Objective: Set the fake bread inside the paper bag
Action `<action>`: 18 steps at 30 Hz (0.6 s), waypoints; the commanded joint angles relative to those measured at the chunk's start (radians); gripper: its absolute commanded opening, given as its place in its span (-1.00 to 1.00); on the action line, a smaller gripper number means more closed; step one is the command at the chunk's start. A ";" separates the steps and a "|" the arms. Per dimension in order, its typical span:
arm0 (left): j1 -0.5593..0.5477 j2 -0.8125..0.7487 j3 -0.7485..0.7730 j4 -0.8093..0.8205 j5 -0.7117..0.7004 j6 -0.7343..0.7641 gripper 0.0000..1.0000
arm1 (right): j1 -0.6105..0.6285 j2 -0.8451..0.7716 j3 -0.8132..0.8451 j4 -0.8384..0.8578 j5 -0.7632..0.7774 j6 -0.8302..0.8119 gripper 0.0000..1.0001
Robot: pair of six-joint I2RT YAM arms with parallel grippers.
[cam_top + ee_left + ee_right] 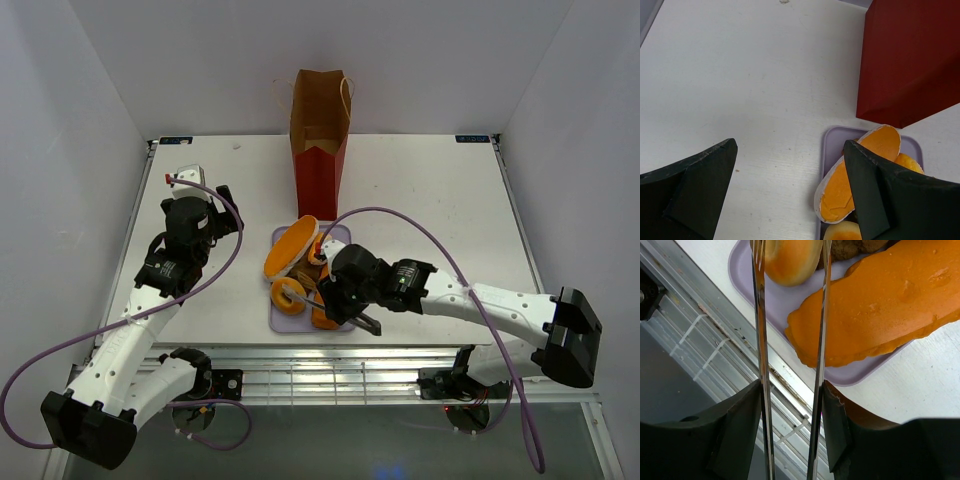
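The paper bag (320, 130) stands open at the back of the table, brown above and red below; its red wall shows in the left wrist view (910, 60). The fake bread lies on a lavender tray (277, 322): an oval loaf (290, 247), a ring donut (288, 294) and others under my right arm. My right gripper (335, 300) is shut on metal tongs (760, 340), whose two arms reach either side of the tan donut (790, 260), beside a long orange loaf (875, 305). My left gripper (222, 215) is open and empty left of the tray, near the oval loaf (860, 175).
The tray (755, 295) sits close to the table's near edge, with a metal rail (705, 340) just below it. White walls enclose the table on three sides. Purple cables loop over both arms.
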 commanded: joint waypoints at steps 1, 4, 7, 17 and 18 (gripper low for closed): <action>-0.005 -0.025 0.005 0.007 0.012 -0.003 0.96 | 0.011 0.009 0.044 0.025 0.038 0.010 0.08; -0.005 -0.026 0.005 0.007 0.012 -0.003 0.96 | 0.015 0.019 0.052 0.016 0.052 0.010 0.07; -0.005 -0.028 0.002 0.009 0.012 -0.003 0.96 | 0.023 0.033 0.063 0.002 0.066 0.009 0.05; -0.005 -0.029 0.002 0.009 0.012 -0.004 0.93 | 0.031 0.036 0.075 -0.001 0.067 0.010 -0.23; -0.005 -0.029 0.002 0.009 0.012 -0.006 0.90 | 0.031 0.032 0.075 -0.001 0.069 0.010 -0.24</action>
